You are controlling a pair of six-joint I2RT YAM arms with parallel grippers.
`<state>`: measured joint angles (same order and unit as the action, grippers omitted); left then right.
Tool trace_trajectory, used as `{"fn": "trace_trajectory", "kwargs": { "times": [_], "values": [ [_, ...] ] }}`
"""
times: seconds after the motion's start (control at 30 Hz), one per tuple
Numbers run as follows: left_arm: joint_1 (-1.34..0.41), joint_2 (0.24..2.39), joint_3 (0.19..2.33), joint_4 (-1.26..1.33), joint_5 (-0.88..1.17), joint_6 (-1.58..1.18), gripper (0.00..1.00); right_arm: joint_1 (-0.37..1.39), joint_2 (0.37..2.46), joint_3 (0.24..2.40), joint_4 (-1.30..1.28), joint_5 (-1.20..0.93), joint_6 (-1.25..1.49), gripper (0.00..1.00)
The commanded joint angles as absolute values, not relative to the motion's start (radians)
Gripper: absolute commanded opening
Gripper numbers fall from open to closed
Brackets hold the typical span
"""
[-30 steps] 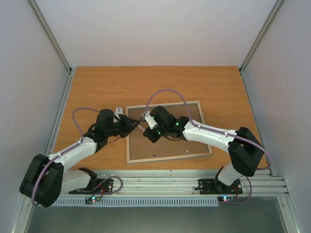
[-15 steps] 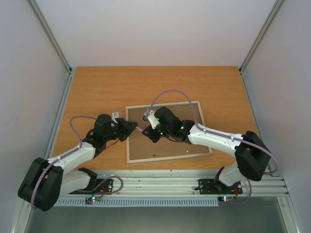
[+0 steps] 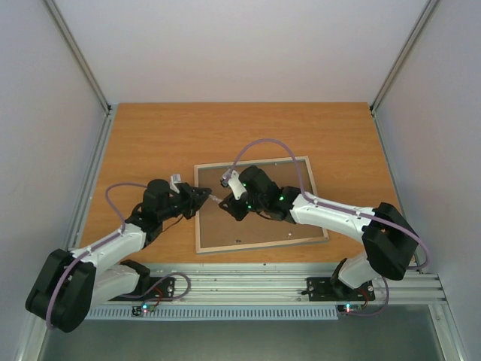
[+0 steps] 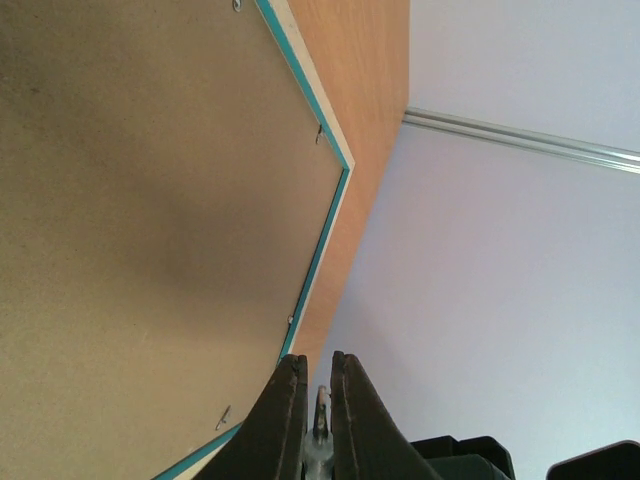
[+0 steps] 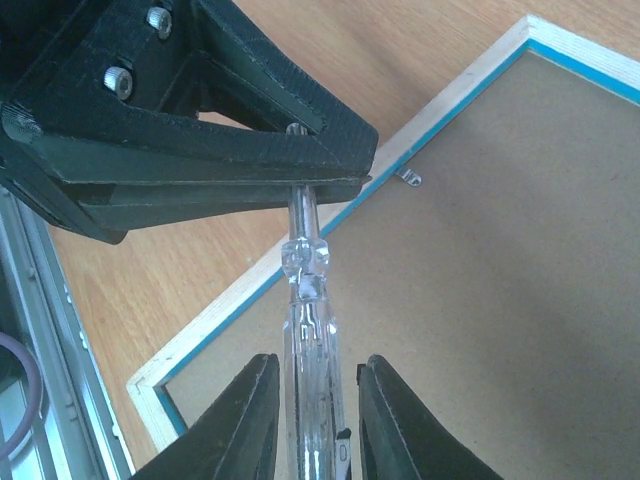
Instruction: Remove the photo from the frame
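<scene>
- Base rail (image 3: 248,286): aluminium, at the near edge, carrying both arm mounts.
- Left gripper (image 3: 209,195) (image 4: 318,360): jaws clenched on the thin metal shaft of the screwdriver (image 3: 219,199) (image 5: 305,300). It hangs just over the frame's left rail.
- Right gripper (image 3: 228,204) (image 5: 315,365): fingers stand either side of the screwdriver's clear handle. A sliver of gap shows on each side, so it reads as released and not gripping.
- Frame (image 3: 263,246) (image 4: 320,240) (image 5: 450,95): lies face down near the middle of the table. It has a turquoise inner lip and a pale wood outer edge.
- Backing board (image 3: 285,226) (image 4: 130,200): flat brown, seated inside the frame.
- Tabs (image 4: 319,133) (image 5: 408,178): small metal pieces along the inner lip, lying over the board's edge.
- Photo: not in view, presumably under the backing board inside the frame.
- Step, as judged: the tool is passing between the grippers, and the board is not yet freed.
- Next move, as judged: one gripper needs sole, firm hold of the tool. Its tip then goes to the nearest tab on the left rail to swing it clear of the board.
- Table (image 3: 150,135): orange-brown wood grain, matte.
- Room: plain pale walls (image 3: 240,53) on three sides, with slanting metal posts (image 3: 79,56) at the far corners.
</scene>
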<state>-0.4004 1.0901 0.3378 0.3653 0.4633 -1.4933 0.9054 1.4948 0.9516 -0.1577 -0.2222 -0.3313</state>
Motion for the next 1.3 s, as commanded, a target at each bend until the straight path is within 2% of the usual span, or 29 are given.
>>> {"fn": "trace_trajectory", "kwargs": {
  "times": [0.0,0.27,0.47,0.57,0.63,0.73,0.87,1.0,1.27],
  "values": [
    [-0.395,1.071,0.312,0.471,0.456,-1.526,0.01,0.913,1.516,0.948,-0.127,-0.240,-0.328,0.25],
    [-0.394,1.078,0.304,0.498,0.461,-1.544,0.01,0.913,1.516,0.945,-0.114,-0.239,-0.327,0.21],
    [-0.394,1.077,0.296,0.501,0.459,-1.548,0.01,0.912,1.522,0.948,-0.105,-0.238,-0.331,0.08],
    [-0.393,1.083,0.296,0.479,0.455,-1.533,0.07,0.909,1.524,0.954,-0.108,-0.233,-0.345,0.02],
    [-0.392,1.087,0.297,0.450,0.450,-1.503,0.13,0.905,1.530,0.964,-0.121,-0.229,-0.356,0.01],
    [-0.384,1.085,0.313,0.349,0.427,-1.447,0.20,0.895,1.552,0.997,-0.170,-0.223,-0.375,0.01],
    [-0.379,1.085,0.391,0.087,0.367,-1.280,0.25,0.882,1.593,1.041,-0.240,-0.210,-0.393,0.01],
    [-0.379,1.076,0.472,-0.175,0.272,-1.097,0.28,0.868,1.636,1.089,-0.292,-0.210,-0.408,0.01],
    [-0.379,1.079,0.563,-0.421,0.108,-0.896,0.37,0.856,1.739,1.197,-0.388,-0.204,-0.420,0.01]
  ]
}}
